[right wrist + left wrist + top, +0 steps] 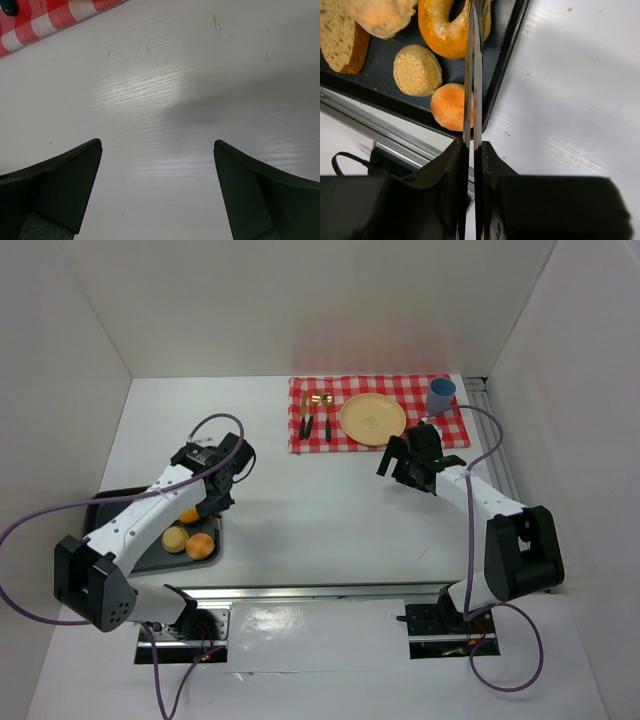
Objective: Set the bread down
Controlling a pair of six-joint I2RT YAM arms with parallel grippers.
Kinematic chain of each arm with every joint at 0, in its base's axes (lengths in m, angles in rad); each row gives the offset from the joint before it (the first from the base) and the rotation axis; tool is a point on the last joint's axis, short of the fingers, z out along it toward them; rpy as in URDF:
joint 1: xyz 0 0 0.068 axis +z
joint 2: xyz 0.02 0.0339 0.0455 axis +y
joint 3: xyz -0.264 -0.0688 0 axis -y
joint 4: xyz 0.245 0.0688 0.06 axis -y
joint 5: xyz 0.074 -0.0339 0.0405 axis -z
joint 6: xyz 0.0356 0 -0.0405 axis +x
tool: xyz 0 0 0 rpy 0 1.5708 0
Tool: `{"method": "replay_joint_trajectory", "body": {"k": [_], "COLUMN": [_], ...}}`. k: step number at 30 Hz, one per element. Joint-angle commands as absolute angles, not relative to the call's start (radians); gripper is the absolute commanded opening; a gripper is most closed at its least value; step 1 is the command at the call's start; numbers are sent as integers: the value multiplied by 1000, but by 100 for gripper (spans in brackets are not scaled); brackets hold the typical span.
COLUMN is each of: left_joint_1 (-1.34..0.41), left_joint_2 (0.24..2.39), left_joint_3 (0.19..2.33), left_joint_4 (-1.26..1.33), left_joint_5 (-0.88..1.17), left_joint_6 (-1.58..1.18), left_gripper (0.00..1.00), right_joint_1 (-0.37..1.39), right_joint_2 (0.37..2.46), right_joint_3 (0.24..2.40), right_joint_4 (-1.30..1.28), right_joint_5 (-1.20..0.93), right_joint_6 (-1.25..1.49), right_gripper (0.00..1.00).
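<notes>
Seen from above: a white table (300,510) with my two arms bolted at its near edge. My left gripper (210,500) hangs over a dark rectangular tray (100,510) in the near left corner, its fingers closed on a pair of metal tongs. All the bread lies on that tray: an orange ring-shaped bread (437,30), a round tan bun (417,70), a round orange bun (449,106) just beside it, a slice of brown bread (342,42) and a pale roll (380,15). In my left wrist view the tongs' metal arms cross above the ring and the orange bun, close to the tray's right rim.

My right gripper (158,143) is spread wide and empty above bare table, near a red and white checked cloth (440,430) at the far edge, right of centre. On the cloth sit a round yellow plate (372,418), cutlery (315,415) to its left and a blue cup (441,394) at the far right corner.

I judge the step in hand to be picking up one piece, with the plate its likely destination. To do it well I should part the tongs first and centre them over a single piece. Then I should descend straight, so neither tip strikes the rim or a neighbouring bun, and close gently, since bread crushes easily
</notes>
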State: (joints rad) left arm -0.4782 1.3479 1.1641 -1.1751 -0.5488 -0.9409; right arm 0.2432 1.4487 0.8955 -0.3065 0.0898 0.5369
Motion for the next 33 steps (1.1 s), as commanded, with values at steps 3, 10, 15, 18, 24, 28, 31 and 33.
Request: {"method": "replay_joint_trajectory", "body": {"k": [3,10,15,18,24,28,31,33], "left_joint_1": [-514,-627,-695,-704,-704,-704,-704,-704], "left_joint_2": [1339,1428,1623,1768,1985,2091,2179,2247], "left_joint_3": [1353,1644,1857,2007,2103,2129,2163,2232], "left_joint_4": [-1270,-1169,-945,-818,-583,-431,-322,-334], "left_joint_5": [-659,-651,-528,-428,-290,-198,-178,-167], "left_joint_6": [-943,-799,-664,-572,-489,-468,-468,-457], "left_gripper": [0,0,0,0,0,0,0,0], "right_joint_1": [236,227,218,198,198,198,189,189], "right_joint_2": [1431,1382,1255,1123,968,897,874,874], "right_joint_3": [916,916,904,876,807,798,798,808], "right_joint_4": [-293,-311,-333,-353,-362,-414,-437,-451], "right_joint_5": [91,121,245,323,432,482,482,482], "right_joint_6": [528,537,584,662,716,727,738,738], "right_gripper": [100,100,100,100,100,100,100,100]}}
